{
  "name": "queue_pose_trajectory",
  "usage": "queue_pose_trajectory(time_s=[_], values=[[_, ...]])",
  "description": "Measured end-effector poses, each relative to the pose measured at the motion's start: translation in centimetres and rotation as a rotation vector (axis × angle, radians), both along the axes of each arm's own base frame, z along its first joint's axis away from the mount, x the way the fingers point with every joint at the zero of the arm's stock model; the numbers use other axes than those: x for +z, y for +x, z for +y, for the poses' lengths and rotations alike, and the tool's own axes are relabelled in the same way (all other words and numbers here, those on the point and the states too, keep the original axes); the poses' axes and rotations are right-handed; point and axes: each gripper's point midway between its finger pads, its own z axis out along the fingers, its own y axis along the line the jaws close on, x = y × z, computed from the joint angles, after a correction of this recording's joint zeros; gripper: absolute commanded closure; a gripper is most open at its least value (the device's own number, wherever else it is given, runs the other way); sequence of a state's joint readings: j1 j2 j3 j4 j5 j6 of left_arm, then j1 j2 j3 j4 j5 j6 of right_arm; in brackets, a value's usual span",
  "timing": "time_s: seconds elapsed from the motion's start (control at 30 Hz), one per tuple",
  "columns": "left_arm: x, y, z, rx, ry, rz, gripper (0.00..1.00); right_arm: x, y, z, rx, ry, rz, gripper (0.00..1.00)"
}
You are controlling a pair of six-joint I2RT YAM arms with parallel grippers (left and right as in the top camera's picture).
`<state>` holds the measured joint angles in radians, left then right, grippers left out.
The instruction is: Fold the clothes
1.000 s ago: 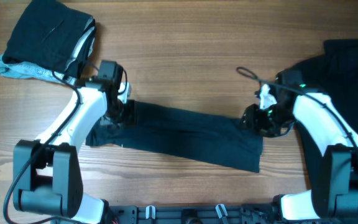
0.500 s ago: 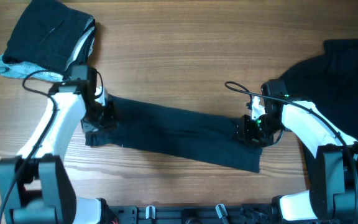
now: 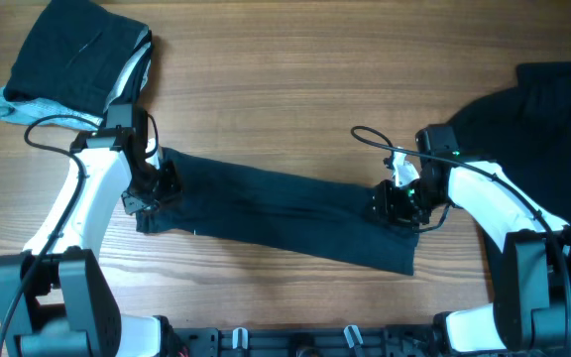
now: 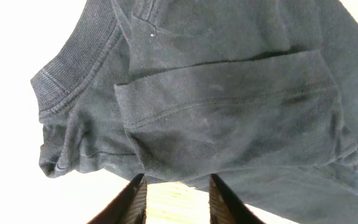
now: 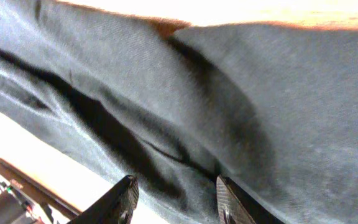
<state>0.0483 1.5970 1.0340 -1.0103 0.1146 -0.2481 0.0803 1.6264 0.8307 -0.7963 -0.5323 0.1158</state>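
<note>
The soft dark T-shirt (image 3: 285,213) lies as a long strip on the wooden counter (image 3: 295,89), ribbed collar (image 4: 73,68) at the half-open left pincer (image 4: 175,180), other end under the half-open right pincer (image 5: 176,182); grip unclear.

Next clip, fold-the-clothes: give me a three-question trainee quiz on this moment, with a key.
1. True or false: the left claw and right claw sit at opposite ends of the long dark shirt.
2. The folded pile lies: A) far left of the table; B) centre; C) near right.
3. Fill in: the left wrist view shows the shirt's ribbed ____.
Key: 1 true; 2 A; 3 collar.
</note>
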Motion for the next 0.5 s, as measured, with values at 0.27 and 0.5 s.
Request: queue_pose_trajectory(time_s=[0.27,0.5], values=[[0.0,-0.6,0.0,-0.002,0.002,0.023,0.95,2.4,1.0,-2.3,-0.181,0.007,-0.048,0.31],[1.1,-0.8,0.0,0.0,0.004,0.008,0.76,3.7,0.6,-6.9,-0.362,-0.065,-0.049,0.17]])
